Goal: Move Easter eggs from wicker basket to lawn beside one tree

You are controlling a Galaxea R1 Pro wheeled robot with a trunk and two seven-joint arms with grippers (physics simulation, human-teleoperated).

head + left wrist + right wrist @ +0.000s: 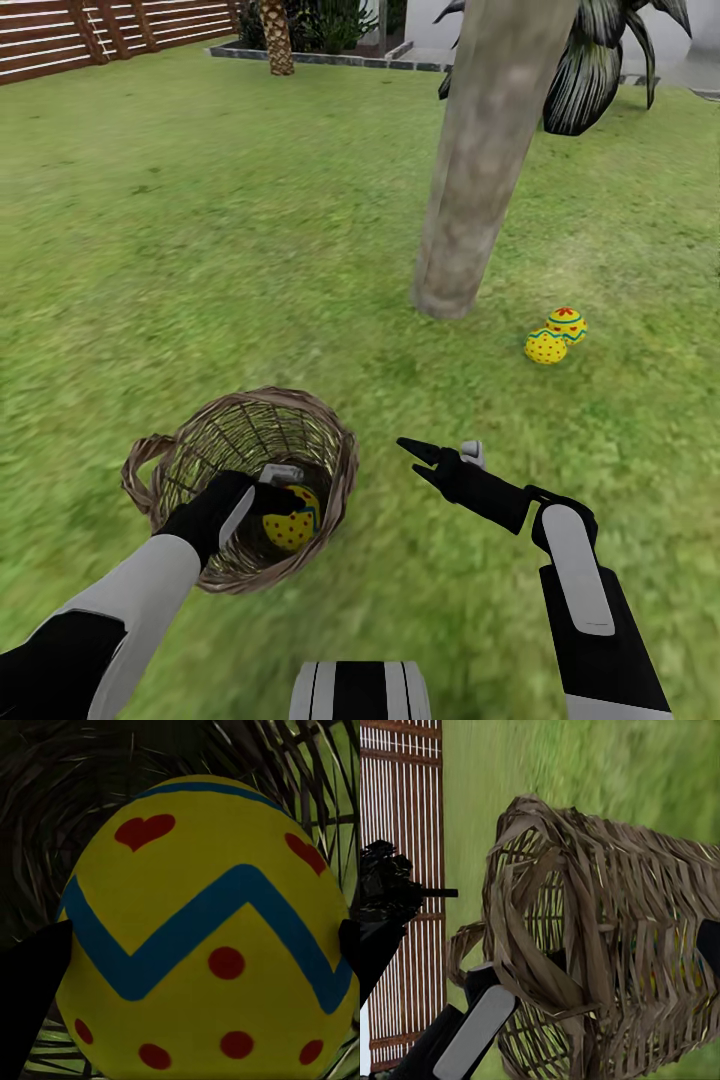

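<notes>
The left gripper [285,500] reaches down into the wicker basket [330,440], which sits on the lawn [200,250]. An egg [292,520] lies between the jaws, yellow with a blue zigzag and red marks. In the left wrist view this egg [202,937] sits squarely between the two dark fingertips [34,982], one at each side of it and right against its shell; the jaws look closed onto the egg, with the woven basket wall [75,765] behind it.

The right gripper [440,458] hovers over bare grass, just beside the basket and outside its rim. Its jaws are spread, with nothing between them. In the right wrist view the basket [607,945] lies ahead of the jaws, with the left arm [472,1035] reaching into it and a slatted fence [401,810] beyond.

Two other eggs [556,336] lie touching each other on the grass well ahead of the right jaws, close to the foot of the tree [470,180].
</notes>
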